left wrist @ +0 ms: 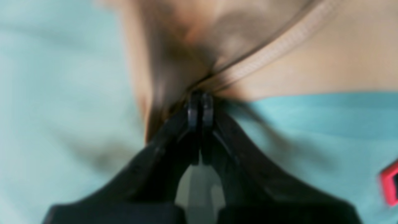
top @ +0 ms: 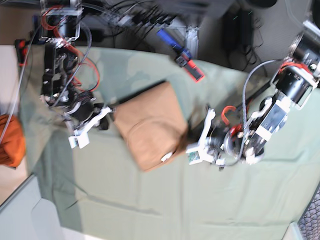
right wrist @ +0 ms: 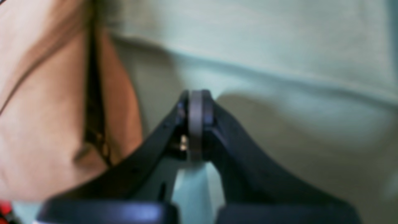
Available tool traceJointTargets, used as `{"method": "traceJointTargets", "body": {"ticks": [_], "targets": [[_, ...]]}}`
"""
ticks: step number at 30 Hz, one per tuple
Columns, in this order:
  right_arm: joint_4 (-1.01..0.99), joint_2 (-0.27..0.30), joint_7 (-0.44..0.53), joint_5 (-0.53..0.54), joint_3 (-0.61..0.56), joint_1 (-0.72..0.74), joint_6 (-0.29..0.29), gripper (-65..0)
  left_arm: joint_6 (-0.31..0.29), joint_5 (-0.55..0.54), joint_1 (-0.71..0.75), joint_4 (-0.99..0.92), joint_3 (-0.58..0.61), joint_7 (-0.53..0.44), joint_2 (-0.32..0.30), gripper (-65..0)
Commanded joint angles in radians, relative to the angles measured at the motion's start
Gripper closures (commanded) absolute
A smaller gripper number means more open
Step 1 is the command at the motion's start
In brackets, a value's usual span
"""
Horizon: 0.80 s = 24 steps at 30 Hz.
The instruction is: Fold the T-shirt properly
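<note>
The tan T-shirt (top: 149, 125) is held up, folded into a rough rectangle, over the middle of the table, with its small white label (top: 166, 157) at the near right corner. My left gripper (top: 186, 141) is at the shirt's right edge. In the left wrist view it (left wrist: 200, 96) is shut on bunched tan cloth next to the ribbed neck band (left wrist: 273, 49). My right gripper (top: 107, 121) is at the shirt's left edge. In the right wrist view it (right wrist: 196, 93) is shut over the pale green sheet, with the T-shirt (right wrist: 46, 124) just beside it. No shirt cloth shows between its fingers.
The pale green sheet (top: 150, 200) covers the table. A darker orange cloth bundle (top: 11, 140) lies at the far left edge. A blue and red tool (top: 185, 60) and loose cables (top: 135, 15) lie along the back edge. A red object (left wrist: 390, 183) shows at the left wrist view's right edge.
</note>
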Motion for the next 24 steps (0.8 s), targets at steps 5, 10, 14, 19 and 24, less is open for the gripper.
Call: {"method": "traceJointTargets", "body": {"ticks": [5,10,14,19,24], "targets": [[0.099,-0.022,0.014,0.014,0.006,-0.066,0.102,0.0,0.013,-0.011,-0.091,0.015,-0.006,-0.053,-0.003,0.0],[0.131,-0.083,0.011,0.014,0.006,-0.115,0.102,0.0,0.013,-0.012,-0.110,0.015,-0.006,-0.056,0.000,0.0],[0.132,-0.135,-0.004,0.026,0.006,-0.120,0.102,0.0,0.013,-0.011,-0.111,0.015,-0.006,-0.059,0.000,0.0],[0.132,-0.200,-0.019,0.047,0.006,-0.120,0.108,0.0,0.013,0.031,-0.116,0.015,-0.006,-0.060,-0.004,0.0],[0.132,-0.253,-0.029,0.051,0.006,-0.121,0.108,0.0,0.014,0.052,-0.116,0.015,-0.006,-0.060,-0.015,0.0]]}}
